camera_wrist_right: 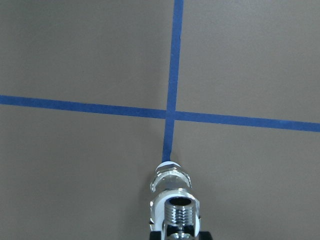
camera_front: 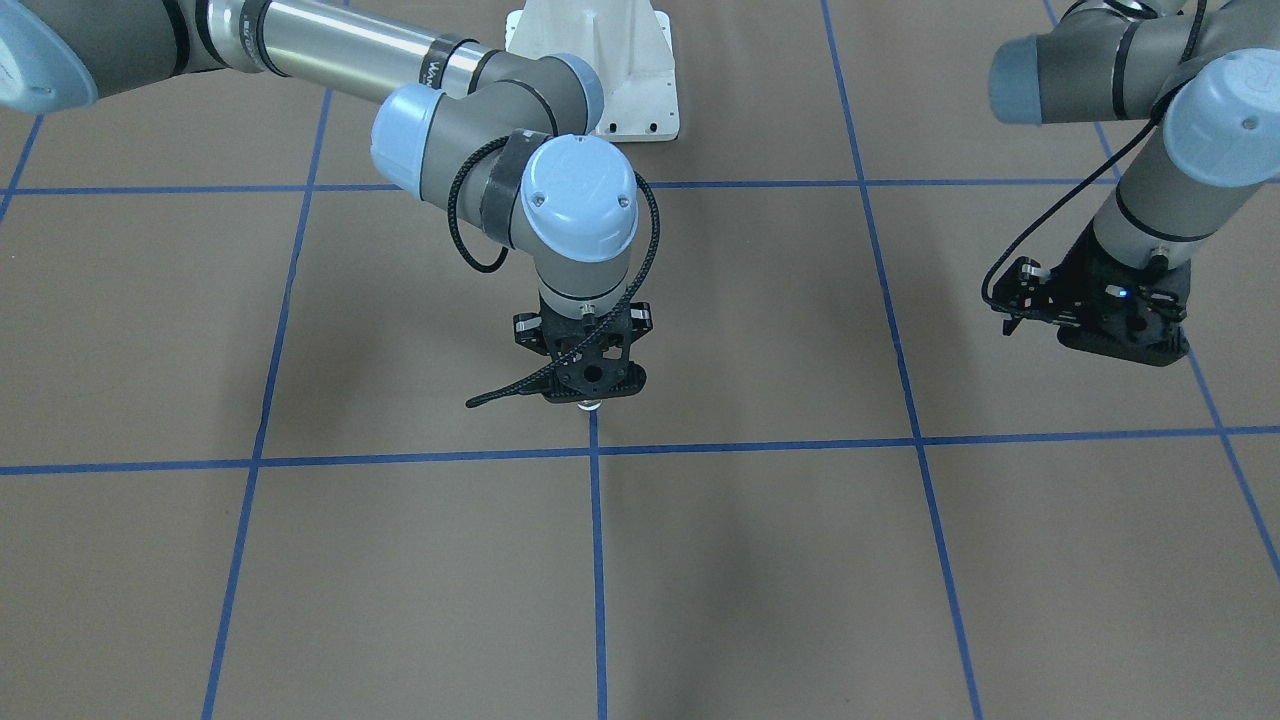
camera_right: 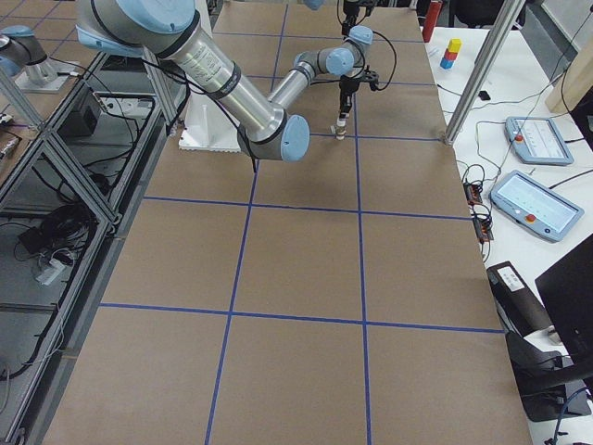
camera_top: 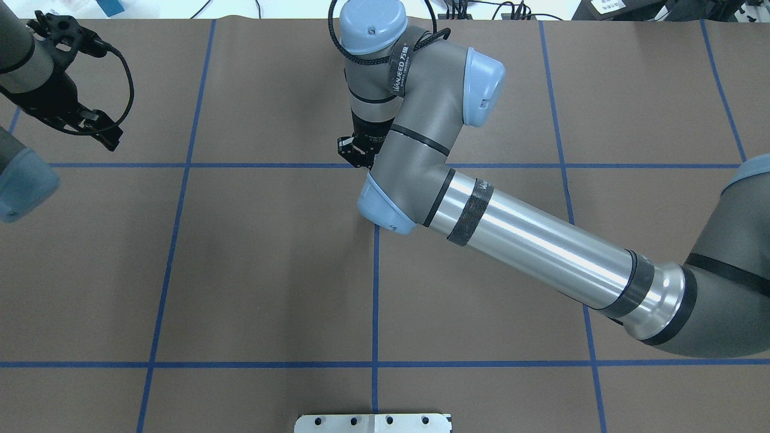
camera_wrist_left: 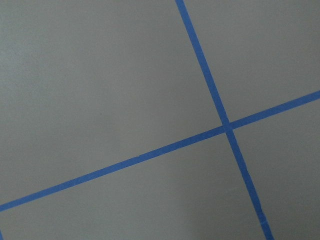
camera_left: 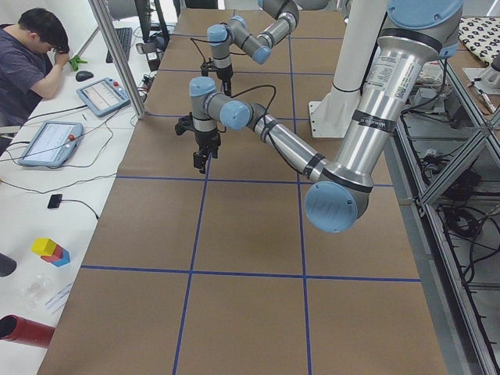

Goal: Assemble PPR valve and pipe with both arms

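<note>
My right gripper [camera_front: 592, 396] points straight down near the table's middle tape cross and is shut on the top of a small part. In the right wrist view this part is the pipe [camera_wrist_right: 178, 212], a chrome threaded fitting with a dark bore. It sits against the white PPR valve [camera_wrist_right: 161, 202], which has a chrome nut and white end beyond. The part's lower tip [camera_front: 590, 405] is at the table surface. My left gripper [camera_front: 1125, 345] hangs far off to the side with nothing in it. It is wide open. Its wrist view shows only bare table.
The table is brown paper with a blue tape grid [camera_top: 375, 288]. The right arm's long forearm [camera_top: 541, 246] stretches across the table. The robot's white base plate [camera_front: 600, 70] is behind the right gripper. An operator [camera_left: 27, 62] and tablets are beyond the far edge.
</note>
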{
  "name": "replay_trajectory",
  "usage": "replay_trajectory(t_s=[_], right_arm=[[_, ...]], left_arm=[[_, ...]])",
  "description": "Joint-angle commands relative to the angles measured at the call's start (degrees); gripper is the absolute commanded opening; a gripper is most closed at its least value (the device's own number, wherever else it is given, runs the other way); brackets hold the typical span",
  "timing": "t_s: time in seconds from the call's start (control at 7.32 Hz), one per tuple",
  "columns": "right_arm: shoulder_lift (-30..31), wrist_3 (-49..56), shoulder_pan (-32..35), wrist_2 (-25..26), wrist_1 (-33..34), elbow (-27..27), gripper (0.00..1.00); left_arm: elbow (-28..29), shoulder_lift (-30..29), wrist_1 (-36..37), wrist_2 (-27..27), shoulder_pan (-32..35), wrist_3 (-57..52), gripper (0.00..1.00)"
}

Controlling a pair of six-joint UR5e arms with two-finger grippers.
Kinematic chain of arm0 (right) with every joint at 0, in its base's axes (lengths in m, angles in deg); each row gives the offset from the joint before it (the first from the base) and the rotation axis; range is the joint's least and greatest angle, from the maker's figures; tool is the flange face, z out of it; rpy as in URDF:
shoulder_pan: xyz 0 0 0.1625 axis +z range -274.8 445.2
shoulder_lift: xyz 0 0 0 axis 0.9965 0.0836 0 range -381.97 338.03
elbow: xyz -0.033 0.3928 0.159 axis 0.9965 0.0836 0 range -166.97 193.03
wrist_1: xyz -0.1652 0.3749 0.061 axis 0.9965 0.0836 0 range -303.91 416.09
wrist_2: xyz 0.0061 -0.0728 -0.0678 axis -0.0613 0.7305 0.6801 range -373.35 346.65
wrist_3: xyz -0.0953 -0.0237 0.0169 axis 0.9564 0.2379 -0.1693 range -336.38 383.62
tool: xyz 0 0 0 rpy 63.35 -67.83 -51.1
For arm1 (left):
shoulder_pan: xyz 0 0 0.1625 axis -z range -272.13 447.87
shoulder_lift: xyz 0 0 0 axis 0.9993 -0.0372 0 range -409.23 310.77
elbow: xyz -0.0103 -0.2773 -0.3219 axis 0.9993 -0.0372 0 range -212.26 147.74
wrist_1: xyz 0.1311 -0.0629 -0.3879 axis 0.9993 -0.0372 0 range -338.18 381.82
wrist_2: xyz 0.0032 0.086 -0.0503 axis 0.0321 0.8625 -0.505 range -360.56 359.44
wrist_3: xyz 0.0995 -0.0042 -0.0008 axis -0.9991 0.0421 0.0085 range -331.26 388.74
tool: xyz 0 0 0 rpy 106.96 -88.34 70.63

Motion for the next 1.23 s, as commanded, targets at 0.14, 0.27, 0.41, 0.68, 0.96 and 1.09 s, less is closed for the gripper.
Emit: replay_trajectory(t_s=[0.14,0.27,0.41,0.68,0.96,1.09], right_arm=[[0.1,0.0,-0.1,0.0,0.0,0.0,0.0],[0.1,0.0,-0.2,0.0,0.0,0.0,0.0],[0.1,0.0,-0.2,0.0,0.0,0.0,0.0],[0.1,0.0,-0.3,0.0,0.0,0.0,0.0],[0.2,0.0,-0.3,0.0,-0.1,0.0,0.12],[0.2,0.0,-0.3,0.0,-0.1,0.0,0.18]], left_arm=[[0.3,0.0,0.0,0.0,0.0,0.0,1.0],[0.3,-0.1,0.0,0.0,0.0,0.0,1.0],[0.4,-0.1,0.0,0.0,0.0,0.0,1.0],[0.4,-0.1,0.0,0.0,0.0,0.0,1.0],[0.4,-0.1,0.0,0.0,0.0,0.0,1.0],[0.4,-0.1,0.0,0.0,0.0,0.0,1.0]])
